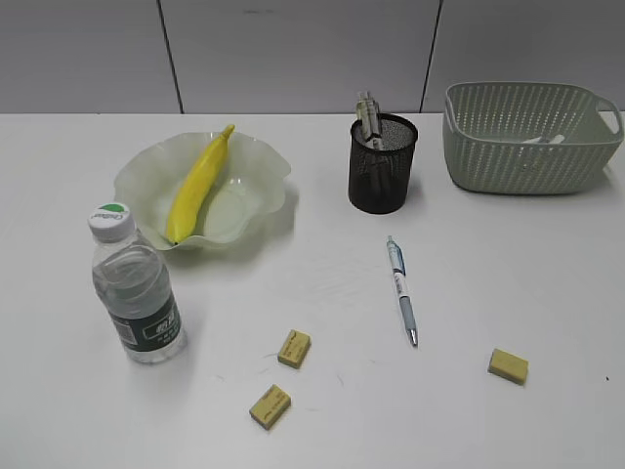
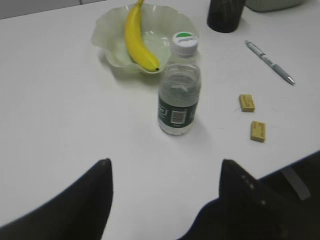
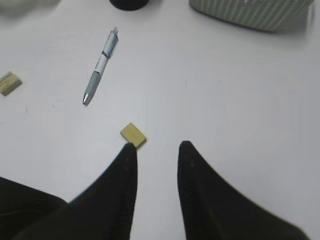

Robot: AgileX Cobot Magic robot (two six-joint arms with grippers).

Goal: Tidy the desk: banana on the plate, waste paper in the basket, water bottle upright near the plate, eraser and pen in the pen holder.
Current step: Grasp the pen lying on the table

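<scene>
We see the smooth, curved yellow banana (image 1: 198, 186) lying in the pale green translucent plate with a ruffled rim (image 1: 264, 166), and the clear plastic water bottle with white cap and dark green label (image 1: 138, 288) standing upright just in front of it. The black wire-mesh pen holder (image 1: 382, 166) already holds pens; behind and to its right stands the sage-green woven plastic basket (image 1: 518, 147), with a white scrap inside. A blue-grey pen (image 1: 401, 290) and three small yellow block erasers (image 1: 293, 348) (image 1: 270, 406) (image 1: 508, 365) lie well apart on the bare white desk (image 1: 68, 391). Our left gripper (image 2: 165, 172) hangs with fingers wide apart in front of the bottle; our right gripper (image 3: 157, 152) hovers, narrowly parted and empty, one tip at the edge of an eraser.
</scene>
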